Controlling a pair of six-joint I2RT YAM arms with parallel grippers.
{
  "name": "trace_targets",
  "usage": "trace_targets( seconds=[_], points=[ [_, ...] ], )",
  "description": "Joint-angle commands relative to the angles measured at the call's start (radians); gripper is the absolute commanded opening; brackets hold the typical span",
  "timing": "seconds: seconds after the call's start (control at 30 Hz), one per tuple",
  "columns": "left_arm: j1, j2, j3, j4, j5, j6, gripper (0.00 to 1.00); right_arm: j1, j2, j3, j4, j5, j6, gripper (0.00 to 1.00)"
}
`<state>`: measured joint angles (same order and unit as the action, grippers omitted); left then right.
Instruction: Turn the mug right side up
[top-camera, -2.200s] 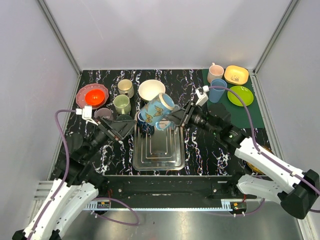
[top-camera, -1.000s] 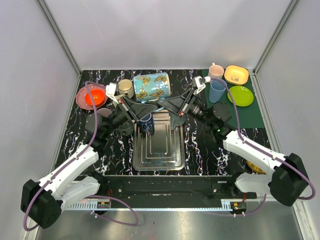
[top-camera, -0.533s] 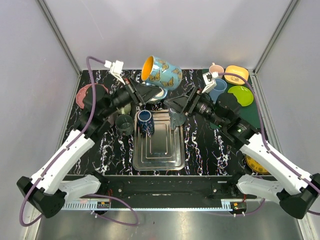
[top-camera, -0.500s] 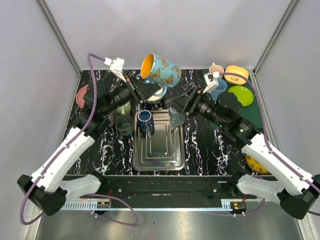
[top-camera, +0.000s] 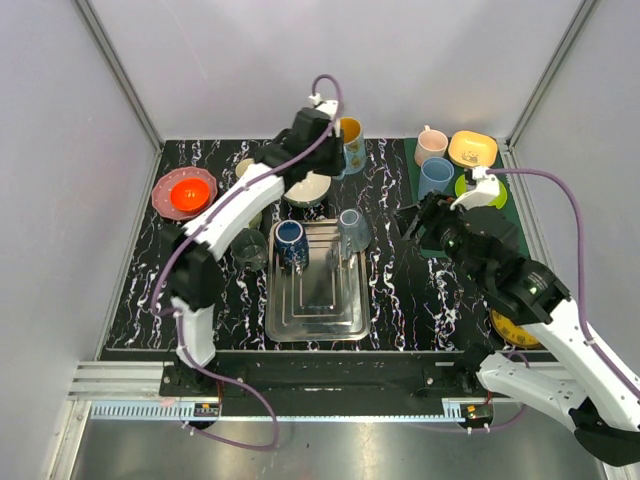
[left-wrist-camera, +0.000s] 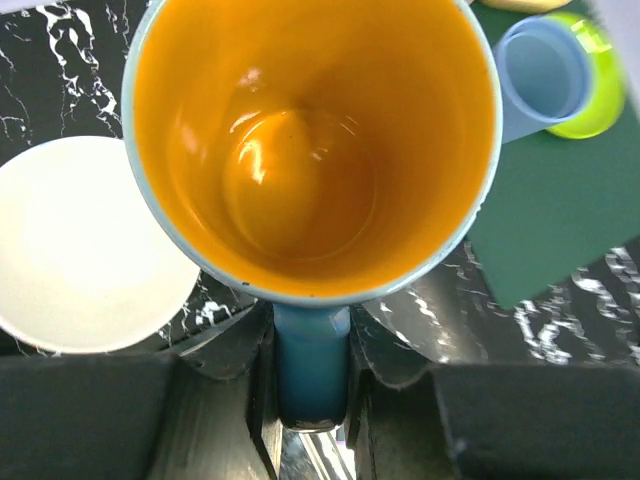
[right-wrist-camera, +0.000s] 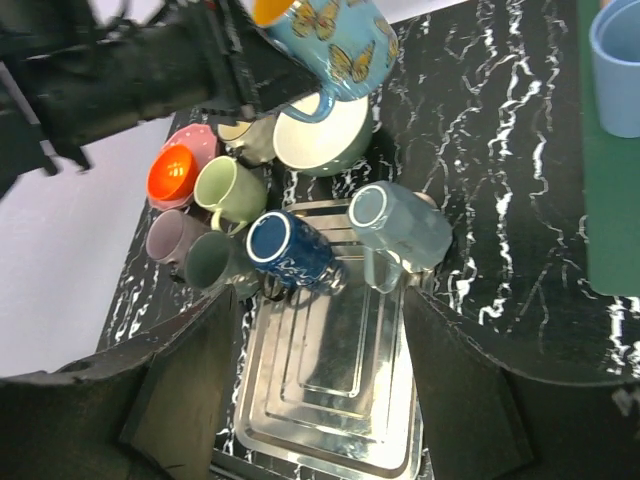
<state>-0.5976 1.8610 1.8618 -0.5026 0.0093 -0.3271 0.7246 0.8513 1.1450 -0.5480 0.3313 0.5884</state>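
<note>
The mug (left-wrist-camera: 310, 150) is light blue with butterflies and an orange inside. It hangs mouth up, slightly tilted, over the back of the table (top-camera: 348, 145). My left gripper (left-wrist-camera: 312, 380) is shut on its blue handle (left-wrist-camera: 312, 350), one finger on each side. In the top view the left gripper (top-camera: 328, 140) sits just left of the mug. From the right wrist the mug (right-wrist-camera: 335, 40) shows at the top, above a white bowl. My right gripper (right-wrist-camera: 320, 390) is open and holds nothing; it hovers to the right of the tray (top-camera: 412, 225).
A steel tray (top-camera: 315, 305) carries a dark blue mug (top-camera: 290, 240) and a pale blue mug (top-camera: 350, 230). A white bowl (top-camera: 308, 188), green and grey mugs and a red bowl (top-camera: 185, 192) crowd the back left. The green mat (top-camera: 445, 215) holds a blue cup (top-camera: 436, 178), a pink mug and plates.
The right gripper opened, let go of the mug and drew back to the right. The left arm carried the mug toward the back and turned its mouth upward.
</note>
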Motion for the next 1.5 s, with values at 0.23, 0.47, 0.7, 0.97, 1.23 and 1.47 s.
trace_targets(
  seconds=[0.23, 0.47, 0.7, 0.97, 1.23, 1.47],
  points=[
    [-0.025, 0.329, 0.47, 0.03, -0.123, 0.146, 0.0, 0.002, -0.026, -0.05, -0.041, 0.104, -0.044, 0.72],
    [-0.028, 0.454, 0.482, 0.055, -0.108, 0.126, 0.0, 0.002, -0.038, -0.033, -0.059, 0.061, -0.044, 0.72],
    [-0.034, 0.527, 0.508, 0.081, -0.136, 0.118, 0.0, 0.004, -0.046, -0.025, -0.07, 0.084, -0.065, 0.73],
    [-0.041, 0.583, 0.533, 0.079, -0.195, 0.14, 0.0, 0.002, -0.034, -0.091, -0.078, 0.052, -0.021, 0.72],
    [-0.037, 0.596, 0.49, 0.085, -0.21, 0.115, 0.19, 0.001, -0.043, -0.105, -0.09, 0.066, -0.03, 0.73],
    [-0.036, 0.524, 0.375, 0.134, -0.252, 0.108, 0.59, 0.002, -0.035, -0.125, -0.092, 0.074, -0.015, 0.73]
  ],
)
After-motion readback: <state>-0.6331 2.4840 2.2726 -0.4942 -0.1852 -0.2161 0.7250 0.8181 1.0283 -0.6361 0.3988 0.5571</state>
